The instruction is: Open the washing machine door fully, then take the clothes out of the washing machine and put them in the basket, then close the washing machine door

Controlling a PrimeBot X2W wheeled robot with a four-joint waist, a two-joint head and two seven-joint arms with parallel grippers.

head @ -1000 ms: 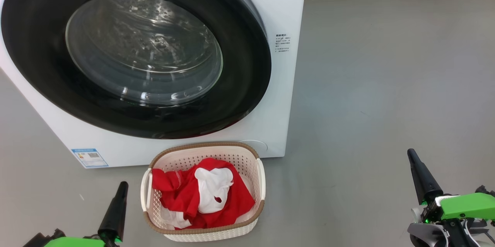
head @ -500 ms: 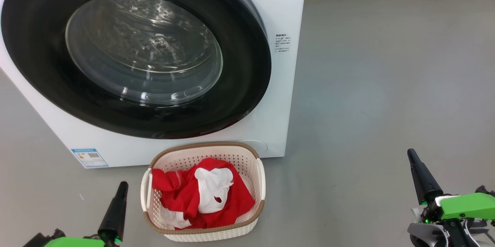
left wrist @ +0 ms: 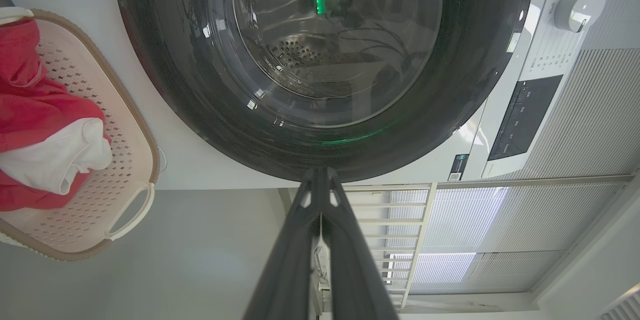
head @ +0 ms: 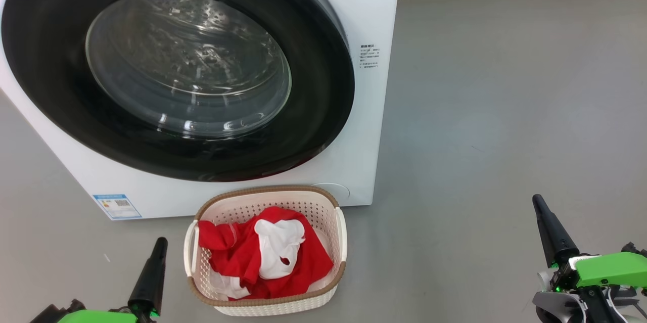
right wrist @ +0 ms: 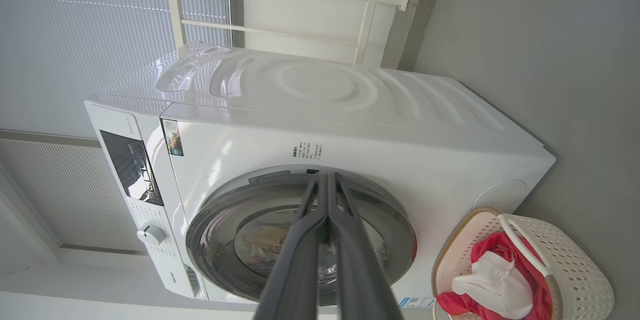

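Left gripper (head: 159, 245) and right gripper (head: 539, 204) pinched together, empty; risk: washing machine door (head: 188, 66), if unlatched, may swing onto basket (head: 268, 190).

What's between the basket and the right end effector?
Bare grey floor, as the head view shows, lies between the basket and the right end effector.
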